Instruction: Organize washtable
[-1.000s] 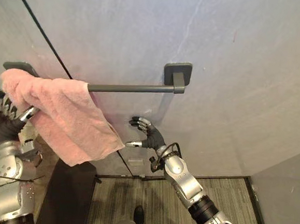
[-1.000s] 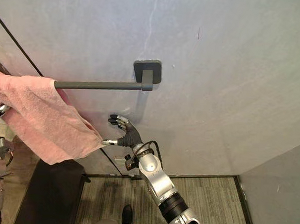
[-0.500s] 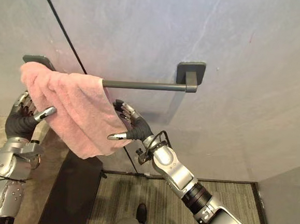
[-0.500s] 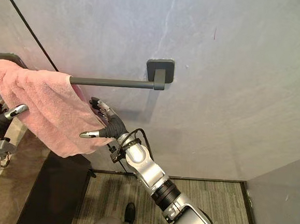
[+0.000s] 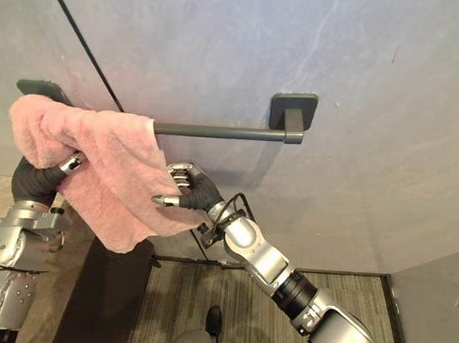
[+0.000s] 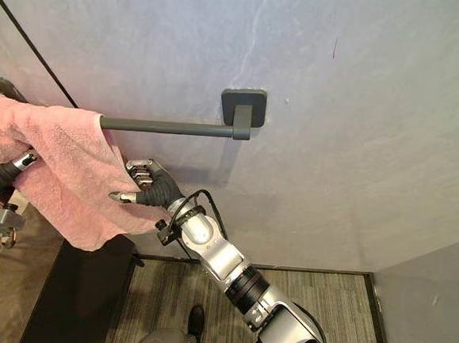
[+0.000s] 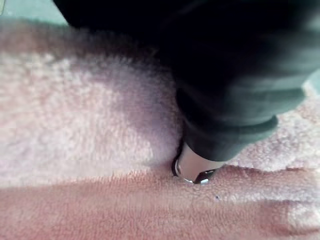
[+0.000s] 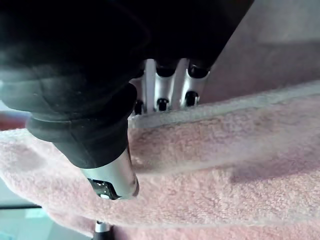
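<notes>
Left eye view: the pink towel [image 5: 110, 178] hangs bunched over the left end of the towel bar [image 5: 217, 131], so my right hand [image 5: 192, 192] pinches its right edge, fingers [image 8: 165, 85] behind, thumb in front, ready, I reckon, to spread it flat. My left hand [image 5: 71, 161] props the bunch from beneath; whether it grips I cannot tell.

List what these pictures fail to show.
Grip of the left hand: buried under the pink towel, eye and left wrist views.
Left stretch of the rail: under the towel, eye views.
</notes>
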Available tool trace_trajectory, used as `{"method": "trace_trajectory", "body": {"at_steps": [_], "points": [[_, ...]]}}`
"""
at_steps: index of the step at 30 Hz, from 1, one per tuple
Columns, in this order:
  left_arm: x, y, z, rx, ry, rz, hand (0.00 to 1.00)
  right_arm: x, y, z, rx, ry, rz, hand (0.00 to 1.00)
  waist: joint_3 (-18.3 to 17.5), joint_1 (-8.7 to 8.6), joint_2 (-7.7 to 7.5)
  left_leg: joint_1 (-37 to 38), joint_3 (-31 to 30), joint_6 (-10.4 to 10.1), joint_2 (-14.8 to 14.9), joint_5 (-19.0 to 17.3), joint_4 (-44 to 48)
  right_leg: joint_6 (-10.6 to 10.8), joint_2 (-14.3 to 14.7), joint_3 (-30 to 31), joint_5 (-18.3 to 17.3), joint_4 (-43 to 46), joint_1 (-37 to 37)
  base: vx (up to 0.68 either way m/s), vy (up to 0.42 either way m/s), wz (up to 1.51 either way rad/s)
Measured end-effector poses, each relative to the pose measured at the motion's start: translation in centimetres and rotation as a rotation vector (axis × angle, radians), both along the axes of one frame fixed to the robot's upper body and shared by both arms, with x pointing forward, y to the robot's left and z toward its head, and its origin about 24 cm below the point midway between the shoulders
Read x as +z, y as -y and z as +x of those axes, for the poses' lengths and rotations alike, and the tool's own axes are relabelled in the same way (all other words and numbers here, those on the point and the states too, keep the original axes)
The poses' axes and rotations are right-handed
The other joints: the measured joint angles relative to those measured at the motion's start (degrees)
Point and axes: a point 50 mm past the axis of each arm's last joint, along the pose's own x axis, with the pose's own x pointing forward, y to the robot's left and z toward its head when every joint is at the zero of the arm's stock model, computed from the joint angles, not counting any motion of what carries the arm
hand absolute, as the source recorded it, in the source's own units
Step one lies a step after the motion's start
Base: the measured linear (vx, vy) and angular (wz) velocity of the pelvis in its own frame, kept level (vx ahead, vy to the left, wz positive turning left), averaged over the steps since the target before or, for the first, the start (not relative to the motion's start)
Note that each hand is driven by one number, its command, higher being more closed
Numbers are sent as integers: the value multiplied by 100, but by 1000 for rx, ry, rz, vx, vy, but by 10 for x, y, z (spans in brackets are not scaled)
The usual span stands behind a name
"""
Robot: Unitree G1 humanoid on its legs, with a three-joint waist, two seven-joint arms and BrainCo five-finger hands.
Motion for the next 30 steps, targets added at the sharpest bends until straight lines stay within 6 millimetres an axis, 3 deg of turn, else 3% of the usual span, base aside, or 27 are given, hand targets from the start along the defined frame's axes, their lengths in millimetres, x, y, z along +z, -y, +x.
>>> {"method": "trace_trajectory", "body": {"at_steps": [9,14,20,21,26,30], "points": [[0,11,-2,4,33,6,100,4,15,13,-85,13,12,100,-7,-43,-15,5,25,-18,35,16,-7,-57,32,15,42,-30,-2,-1,1,-1],[1,26,-4,-38,80,-22,100,-4,43,18,-154,6,5,100,-14,-89,-57,36,51,-26,54,32,-23,-57,55,30,120,-156,70,-13,8,-2],[0,64,-8,-202,102,-41,100,-8,104,22,-349,16,41,100,-21,-254,-99,42,156,-29,59,37,-52,-9,67,148,234,-240,59,-47,27,-8],[-1,75,-9,-251,109,-43,100,-5,120,24,-405,44,38,100,-27,-348,-108,44,197,-11,60,51,-53,-3,86,191,291,-321,66,-71,38,-14],[-4,91,-9,-300,125,-68,100,-10,139,15,-451,60,43,100,-52,-527,-149,49,296,-9,65,53,-55,14,102,284,377,-423,59,-21,29,-14],[-5,95,-8,-297,138,-78,100,-11,143,12,-453,76,33,100,-79,-531,-191,67,321,4,65,80,-54,15,110,328,384,-427,57,8,7,-3]]}}
